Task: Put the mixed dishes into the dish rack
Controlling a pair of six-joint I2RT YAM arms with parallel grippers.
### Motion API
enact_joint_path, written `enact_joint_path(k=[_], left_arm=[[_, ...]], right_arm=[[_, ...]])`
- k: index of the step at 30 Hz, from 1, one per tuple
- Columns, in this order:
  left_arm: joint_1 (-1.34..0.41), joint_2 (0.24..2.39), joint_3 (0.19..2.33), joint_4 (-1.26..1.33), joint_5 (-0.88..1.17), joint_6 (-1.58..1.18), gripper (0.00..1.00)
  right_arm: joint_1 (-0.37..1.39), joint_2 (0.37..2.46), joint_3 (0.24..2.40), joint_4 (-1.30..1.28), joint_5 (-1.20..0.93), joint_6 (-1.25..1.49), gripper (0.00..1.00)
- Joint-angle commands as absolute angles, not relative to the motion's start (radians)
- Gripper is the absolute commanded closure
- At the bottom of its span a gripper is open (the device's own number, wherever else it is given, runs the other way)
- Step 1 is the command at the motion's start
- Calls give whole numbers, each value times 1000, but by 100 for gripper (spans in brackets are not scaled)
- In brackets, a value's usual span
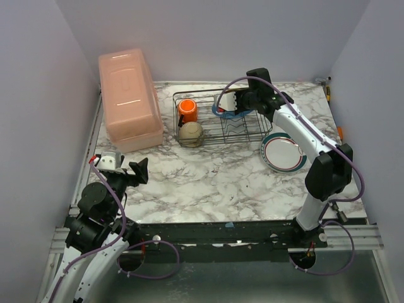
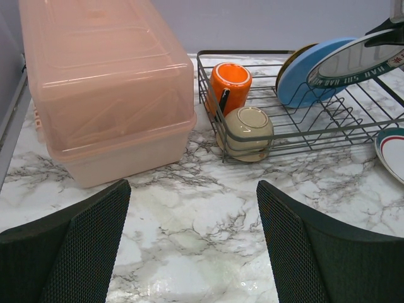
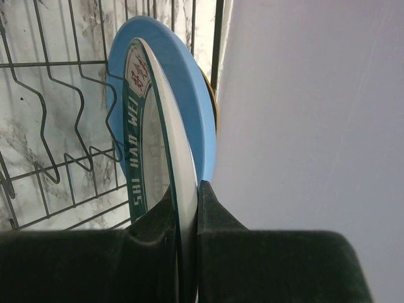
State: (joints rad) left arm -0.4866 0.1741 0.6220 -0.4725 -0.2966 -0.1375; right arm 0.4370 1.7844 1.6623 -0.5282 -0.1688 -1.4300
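Grip of right end effector (image 3: 187, 202) tight on rim of white lettered plate (image 3: 154, 139), upright at dish rack (image 1: 237, 129) beside light-blue plate (image 3: 189, 88). Probably handles stiff, slick, chippable (ceramic look). Left end effector (image 2: 192, 208) agape.

left arm (image 1: 96, 201) low by its base, jaws wide apart; right arm (image 1: 298, 124) far forward, jaws pinched close

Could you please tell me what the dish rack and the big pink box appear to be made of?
The dish rack: likely dark coated metal wire, thin bent rods. The pink box: probably translucent plastic, since light shows through its walls.
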Motion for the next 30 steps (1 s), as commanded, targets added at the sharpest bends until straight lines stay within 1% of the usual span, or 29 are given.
enact_joint_path(k=[1, 8, 12, 13, 16, 22, 25, 30], left_arm=[[-489, 175, 615, -457, -293, -134, 19], [-490, 178, 614, -454, -290, -133, 19], [-491, 178, 613, -454, -291, -133, 19], [-491, 177, 612, -454, -292, -132, 19], [-491, 177, 611, -452, -292, -132, 19], [-490, 176, 610, -451, -286, -132, 19], [-490, 171, 610, -451, -290, -132, 19], [-492, 168, 610, -451, -288, -132, 19]], right_arm=[[439, 1798, 1694, -516, -180, -1450, 100], [438, 1818, 1684, -492, -211, -1441, 100], [440, 1845, 1678, -473, -191, -1423, 99], [442, 1847, 1671, -462, -189, -1418, 97], [443, 1840, 1637, -417, -187, -1401, 87], [443, 1845, 1616, -360, -198, -1321, 73], [443, 1853, 1622, -342, -180, -1269, 69], [451, 1845, 1643, -354, -132, -1192, 66]])
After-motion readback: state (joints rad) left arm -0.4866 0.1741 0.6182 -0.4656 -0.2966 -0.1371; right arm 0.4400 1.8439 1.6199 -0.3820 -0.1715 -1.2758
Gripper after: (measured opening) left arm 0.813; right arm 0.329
